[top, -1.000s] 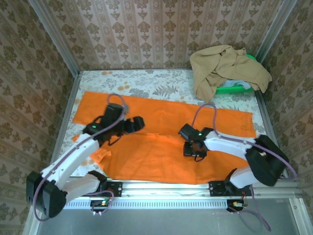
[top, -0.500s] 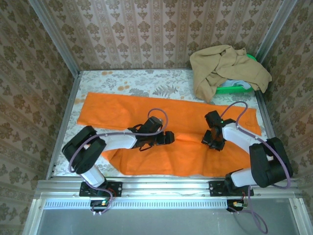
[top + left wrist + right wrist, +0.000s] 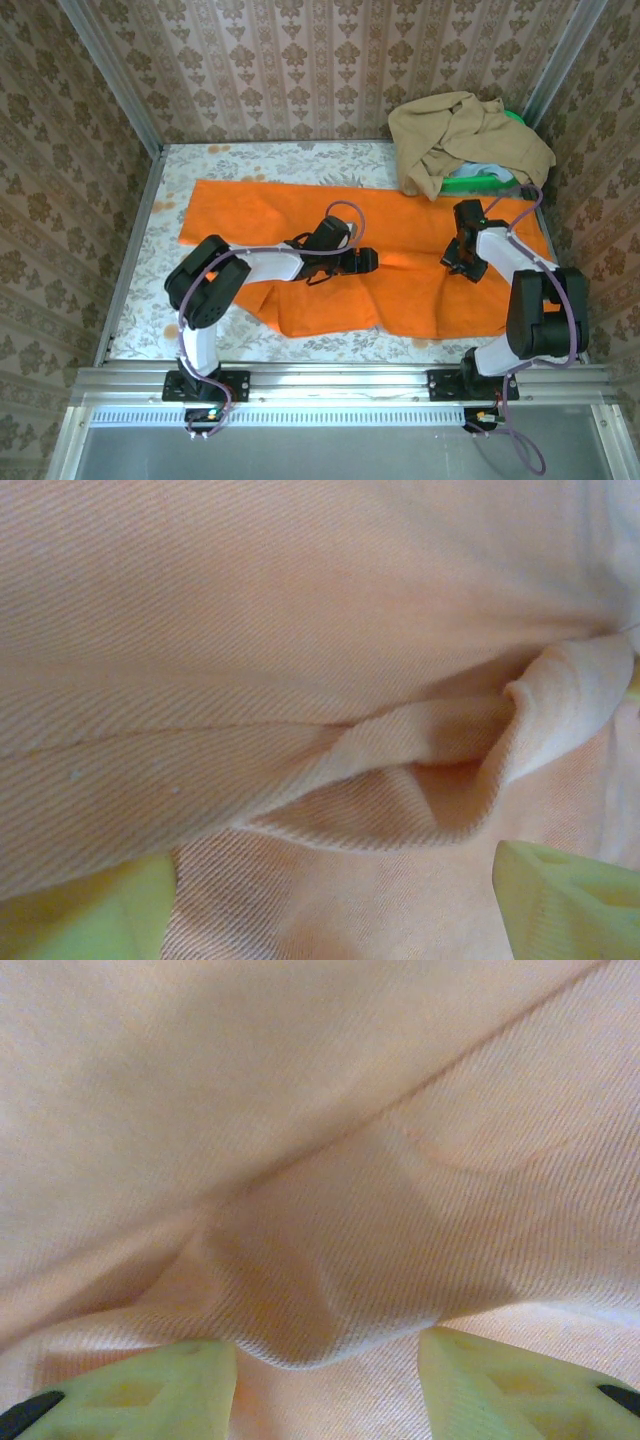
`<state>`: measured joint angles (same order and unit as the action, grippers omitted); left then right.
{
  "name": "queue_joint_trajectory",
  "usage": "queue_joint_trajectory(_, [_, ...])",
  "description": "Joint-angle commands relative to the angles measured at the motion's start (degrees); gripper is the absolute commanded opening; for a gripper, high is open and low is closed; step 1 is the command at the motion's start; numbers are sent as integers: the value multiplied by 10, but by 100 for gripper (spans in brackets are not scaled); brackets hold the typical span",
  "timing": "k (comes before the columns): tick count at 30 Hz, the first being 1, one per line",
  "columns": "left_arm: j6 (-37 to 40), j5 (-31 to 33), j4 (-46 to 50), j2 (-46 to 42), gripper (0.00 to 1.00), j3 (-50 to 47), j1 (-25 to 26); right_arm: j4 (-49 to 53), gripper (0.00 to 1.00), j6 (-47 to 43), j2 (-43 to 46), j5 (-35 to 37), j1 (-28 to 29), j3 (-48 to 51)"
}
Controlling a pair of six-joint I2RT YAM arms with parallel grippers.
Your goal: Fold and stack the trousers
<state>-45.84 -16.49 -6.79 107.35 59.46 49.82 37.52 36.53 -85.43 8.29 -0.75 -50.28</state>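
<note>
One large pair of bright orange trousers (image 3: 420, 300), soft twill (seam line plain up close), spread wide and mostly flat across the middle of the floral worktop (image 3: 250, 160), near edge uneven. Left gripper (image 3: 368, 262) down on the cloth, released, fingers (image 3: 570, 900) wide over a slack ridge. Right gripper (image 3: 462, 265) half-closed, holding nothing, fingers apart over the cloth.

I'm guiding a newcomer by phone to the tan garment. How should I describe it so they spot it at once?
Go to the table's far right corner, where a green basket stands by the wall. The tan garment lies heaped over it. Unlike the orange trousers spread flat mid-table, it is beige and crumpled.
</note>
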Motion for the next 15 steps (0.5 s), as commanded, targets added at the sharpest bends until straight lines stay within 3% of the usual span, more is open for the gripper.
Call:
queue_joint_trajectory(1, [60, -14, 109, -88, 92, -1, -2, 25, 54, -30, 50, 13, 30, -41])
queue_joint_trajectory(2, [72, -7, 137, -124, 100, -3, -2, 40, 54, -33, 68, 17, 50, -52])
queue_joint_trajectory(5, [90, 66, 270, -256, 100, -7, -14, 82, 55, -22, 120, 50, 137, -81])
queue_joint_trajectory(9, [30, 177, 478, -398, 100, -55, -77, 84, 56, 11, 143, 52, 239, -89])
queue_joint_trajectory(12, [-27, 194, 533, -492, 94, -155, -120, 55, 56, 18, 137, 30, 266, -71])
queue_joint_trajectory(15, [-90, 183, 511, -561, 87, -249, -138, 15, 56, 18, 138, 0, 271, -44])
